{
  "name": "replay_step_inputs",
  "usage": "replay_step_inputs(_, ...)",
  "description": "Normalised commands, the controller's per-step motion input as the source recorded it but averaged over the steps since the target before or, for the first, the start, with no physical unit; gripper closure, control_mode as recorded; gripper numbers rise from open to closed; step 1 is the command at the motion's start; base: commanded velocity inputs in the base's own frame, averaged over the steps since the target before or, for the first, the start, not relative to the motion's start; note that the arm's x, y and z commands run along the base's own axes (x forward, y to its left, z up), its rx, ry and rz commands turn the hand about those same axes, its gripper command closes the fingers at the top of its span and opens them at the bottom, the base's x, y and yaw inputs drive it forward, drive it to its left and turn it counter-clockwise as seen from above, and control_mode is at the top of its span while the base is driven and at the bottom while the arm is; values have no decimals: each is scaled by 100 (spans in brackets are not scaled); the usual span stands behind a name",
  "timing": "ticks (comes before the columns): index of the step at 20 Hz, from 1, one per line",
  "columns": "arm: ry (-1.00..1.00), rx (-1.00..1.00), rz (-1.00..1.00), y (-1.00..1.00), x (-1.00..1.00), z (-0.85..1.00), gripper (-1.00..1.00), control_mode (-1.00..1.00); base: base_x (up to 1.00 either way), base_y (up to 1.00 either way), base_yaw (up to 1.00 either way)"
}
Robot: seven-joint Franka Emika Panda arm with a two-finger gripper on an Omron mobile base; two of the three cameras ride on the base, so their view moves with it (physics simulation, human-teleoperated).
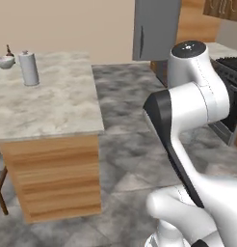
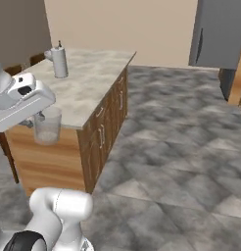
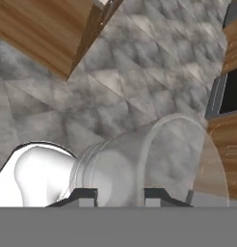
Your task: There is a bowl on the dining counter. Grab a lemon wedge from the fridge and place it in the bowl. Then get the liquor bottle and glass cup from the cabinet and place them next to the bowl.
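Gripper (image 3: pixel 120 195) clamped on glass cup (image 3: pixel 154 159), held w/ grey floor (image 3: pixel 139 62) beyond

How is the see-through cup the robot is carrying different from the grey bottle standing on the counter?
The glass cup is clear, so you see through it; the liquor bottle is solid grey. The cup has a wide open mouth; the bottle narrows to a small dark top. The cup hangs in the gripper beside the counter; the bottle stands on the counter, near the bowl. Both are upright.
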Motion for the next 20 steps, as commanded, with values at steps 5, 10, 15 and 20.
replay_step_inputs(5, 0, 0, 0, 0, 0, 0, 100, 100, 8, 100, 1)
replay_step_inputs(10, 0, 0, 0, 0, 0, 0, 100, 100, 16, 100, 0)
replay_step_inputs(15, 0, 0, 0, 0, 0, 0, 100, 100, 17, 100, 0)
replay_step_inputs(20, 0, 0, 0, 0, 0, 0, 100, 100, 24, 100, 0)
